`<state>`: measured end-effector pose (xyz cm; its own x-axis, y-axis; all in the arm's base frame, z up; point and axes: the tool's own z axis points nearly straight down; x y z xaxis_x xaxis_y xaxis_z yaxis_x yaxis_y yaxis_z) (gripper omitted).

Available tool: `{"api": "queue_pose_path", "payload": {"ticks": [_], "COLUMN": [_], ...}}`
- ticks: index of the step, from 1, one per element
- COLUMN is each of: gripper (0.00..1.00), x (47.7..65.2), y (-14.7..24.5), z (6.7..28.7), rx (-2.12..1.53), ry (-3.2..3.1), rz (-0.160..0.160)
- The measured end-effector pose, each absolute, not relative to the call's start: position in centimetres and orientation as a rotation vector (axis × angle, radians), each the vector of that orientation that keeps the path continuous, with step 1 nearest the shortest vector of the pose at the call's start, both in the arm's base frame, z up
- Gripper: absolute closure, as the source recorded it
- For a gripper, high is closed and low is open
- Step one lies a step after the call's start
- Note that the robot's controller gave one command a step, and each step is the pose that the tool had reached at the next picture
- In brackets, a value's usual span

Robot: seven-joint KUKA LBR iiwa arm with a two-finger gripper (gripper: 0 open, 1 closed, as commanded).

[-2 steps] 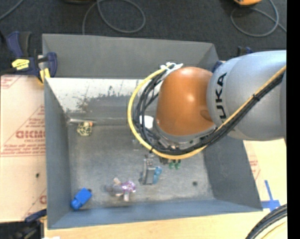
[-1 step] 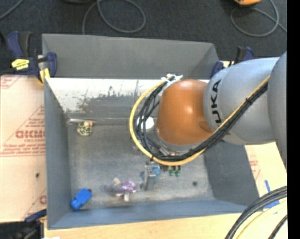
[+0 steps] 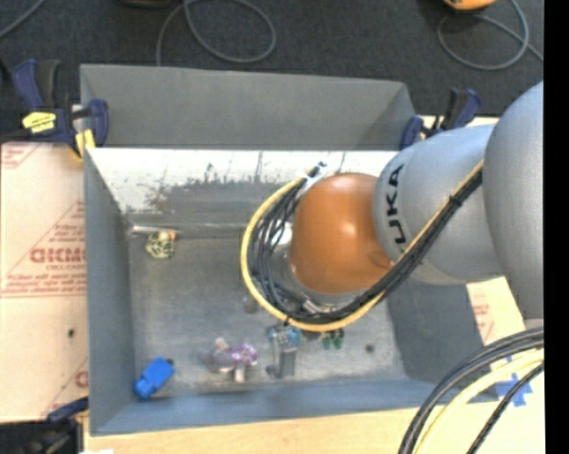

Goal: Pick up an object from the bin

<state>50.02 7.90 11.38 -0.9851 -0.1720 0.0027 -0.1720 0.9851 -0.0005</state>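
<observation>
My gripper (image 3: pixel 283 354) reaches down below the orange-covered wrist to the bin floor near the front wall, a little right of the middle. Just to its left lies a small purple and white object (image 3: pixel 235 356), close to the gripper but apart from it. Immediately to its right sits a small dark green piece (image 3: pixel 333 340). Nothing can be seen held in the gripper.
A blue block (image 3: pixel 153 377) rests in the front left corner. A small yellowish, crumpled-looking thing (image 3: pixel 160 244) lies at the back left of the floor. The arm and its cable loops cover the bin's middle and right.
</observation>
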Motion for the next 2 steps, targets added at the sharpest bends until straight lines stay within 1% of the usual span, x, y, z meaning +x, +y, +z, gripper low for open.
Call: {"api": "queue_pose_path", "payload": {"ticks": [1, 2], "gripper": [0.0, 1.0], "x": [49.4, 48.4], "y": [8.4, 11.7], "z": [8.3, 7.3], "rx": [0.715, 0.855], "ry": [-3.07, -3.023], "rz": [0.002, -0.002]}}
